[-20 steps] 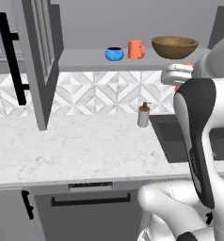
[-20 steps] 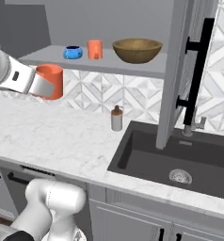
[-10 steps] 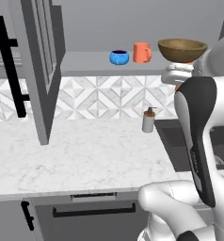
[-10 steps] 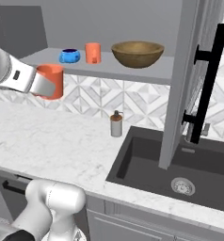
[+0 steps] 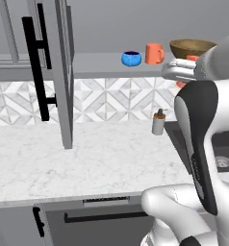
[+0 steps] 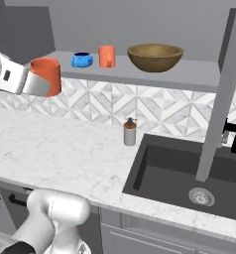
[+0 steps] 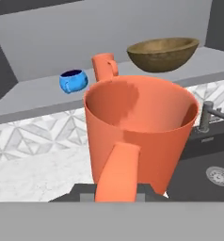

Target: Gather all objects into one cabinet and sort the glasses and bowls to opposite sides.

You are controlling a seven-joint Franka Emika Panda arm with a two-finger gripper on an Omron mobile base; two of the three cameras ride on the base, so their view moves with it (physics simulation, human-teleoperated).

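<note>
Hand view: orange mug held upright in closed gripper; second mug shelved between blue bowl and wooden bowl.

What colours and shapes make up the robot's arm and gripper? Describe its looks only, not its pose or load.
The arm has smooth, rounded glossy white shells, with a dark grey-black band down the upright link and dark joints. The gripper ends in a pale grey-white hand block. No cables can be made out, only faint, unreadable white lettering on the dark band.

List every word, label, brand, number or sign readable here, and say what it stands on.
None: no readable text anywhere.
The held mug, shelf mug, blue bowl, wooden bowl and soap bottle all show plain surfaces.
</note>
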